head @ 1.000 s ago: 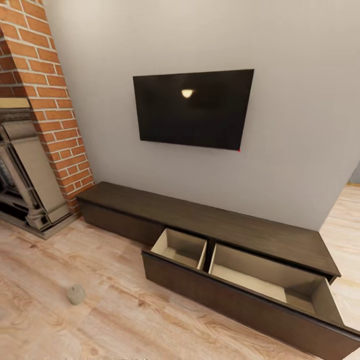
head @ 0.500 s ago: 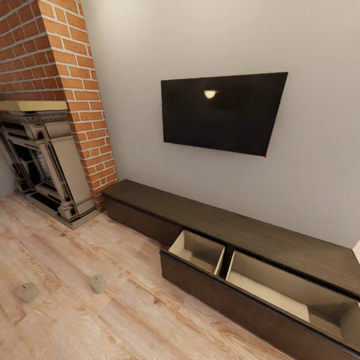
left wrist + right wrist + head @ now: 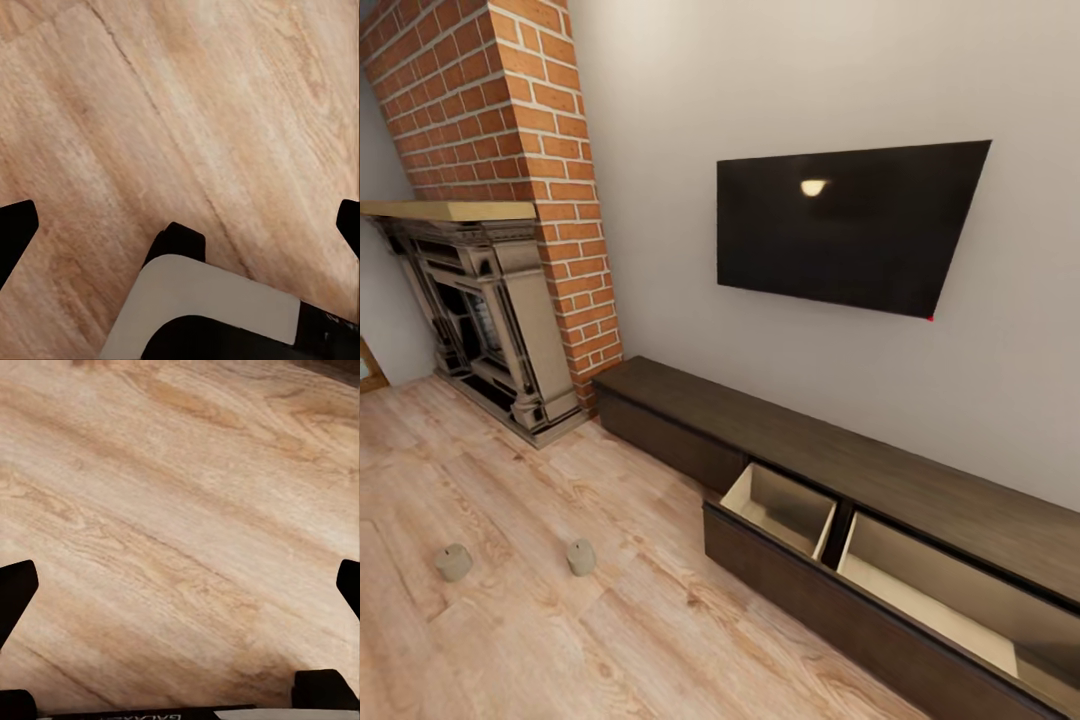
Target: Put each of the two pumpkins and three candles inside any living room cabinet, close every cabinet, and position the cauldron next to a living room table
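Two squat grey-brown candles stand on the wooden floor in the head view, one (image 3: 454,562) at the left and one (image 3: 581,557) closer to the cabinet. The long, low dark-brown cabinet (image 3: 810,452) runs along the wall under the TV, and its wide drawer (image 3: 790,508) is pulled out, showing pale beige insides with nothing in them. My left gripper (image 3: 184,223) hangs open over bare floor. My right gripper (image 3: 182,585) is also open above floorboards, holding nothing. The pumpkins, the cauldron and the table are out of view.
A stone-coloured fireplace surround (image 3: 490,310) sits at the foot of a red brick chimney (image 3: 520,140) at the left. A black TV (image 3: 850,225) hangs on the grey wall. Part of my white and black base (image 3: 214,307) appears beneath the left gripper.
The head camera has swung left: the fireplace and a second candle have come into view, and the cabinet has slid right in the picture. Nothing itself has moved.
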